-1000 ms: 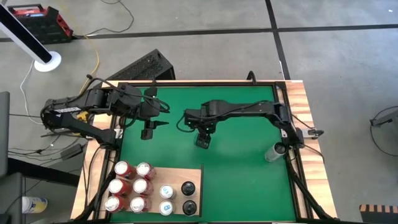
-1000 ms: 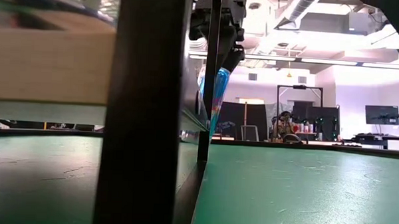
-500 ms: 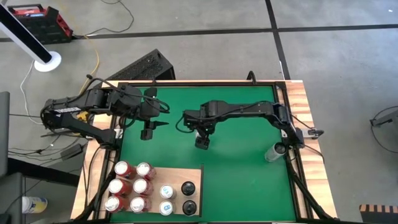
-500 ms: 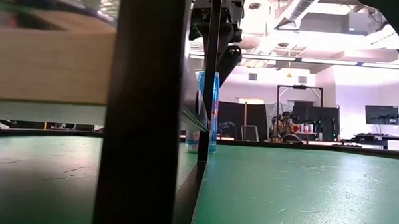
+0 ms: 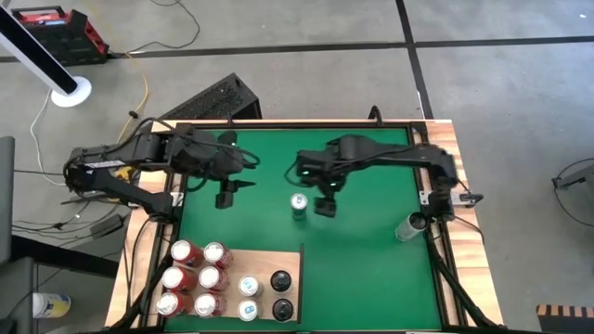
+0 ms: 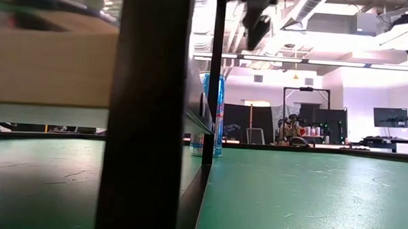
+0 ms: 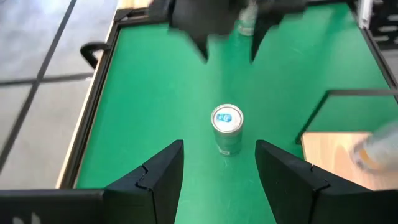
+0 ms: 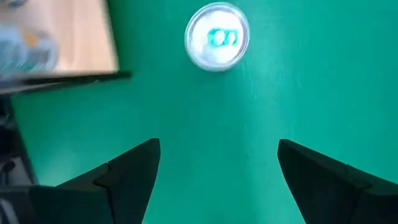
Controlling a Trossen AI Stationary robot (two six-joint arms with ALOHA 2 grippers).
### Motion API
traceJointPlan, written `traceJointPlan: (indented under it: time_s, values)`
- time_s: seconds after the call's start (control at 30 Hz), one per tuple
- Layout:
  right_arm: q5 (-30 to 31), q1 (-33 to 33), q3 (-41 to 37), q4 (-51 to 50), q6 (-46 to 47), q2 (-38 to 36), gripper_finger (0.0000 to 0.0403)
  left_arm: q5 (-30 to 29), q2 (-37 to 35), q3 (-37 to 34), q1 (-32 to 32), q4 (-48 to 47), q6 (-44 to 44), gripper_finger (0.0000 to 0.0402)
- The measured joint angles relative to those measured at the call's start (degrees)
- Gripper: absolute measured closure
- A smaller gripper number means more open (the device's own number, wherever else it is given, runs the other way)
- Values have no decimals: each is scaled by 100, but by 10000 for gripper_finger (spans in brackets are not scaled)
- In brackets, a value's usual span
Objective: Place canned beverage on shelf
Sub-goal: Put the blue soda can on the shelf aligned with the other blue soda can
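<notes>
One blue silver-topped can stands upright on green mat.

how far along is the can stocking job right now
Done: ten cans stand on the pale wooden shelf board. In hand: nothing; the open right gripper hangs beside the upright blue-and-silver slim can on the green mat. Left: shelving that can. The open left gripper waits nearby.

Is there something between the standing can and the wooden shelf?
No. In the high view only bare green mat lies between the can and the shelf.
</notes>
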Motion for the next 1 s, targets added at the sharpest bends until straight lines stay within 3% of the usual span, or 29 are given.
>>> traceJointPlan:
  time_s: [0.27,0.43,0.6,0.8,1.0]
  values:
    - [527,94,-1194,-52,170,-1796,54,-354,1095,0,0,261,-848,216]
    - [857,66,-2468,337,942,-3047,54,57,1708,-3,2,846,-977,201]
    - [1045,90,-3788,902,1710,-4172,54,766,2137,-3,111,1440,-1345,157]
    - [1044,127,-4937,1509,2172,-5079,55,404,2571,-2,236,1708,-1558,84]
    - [1043,124,-5415,1697,2167,-5440,55,238,2971,-2,227,1785,-1992,31]
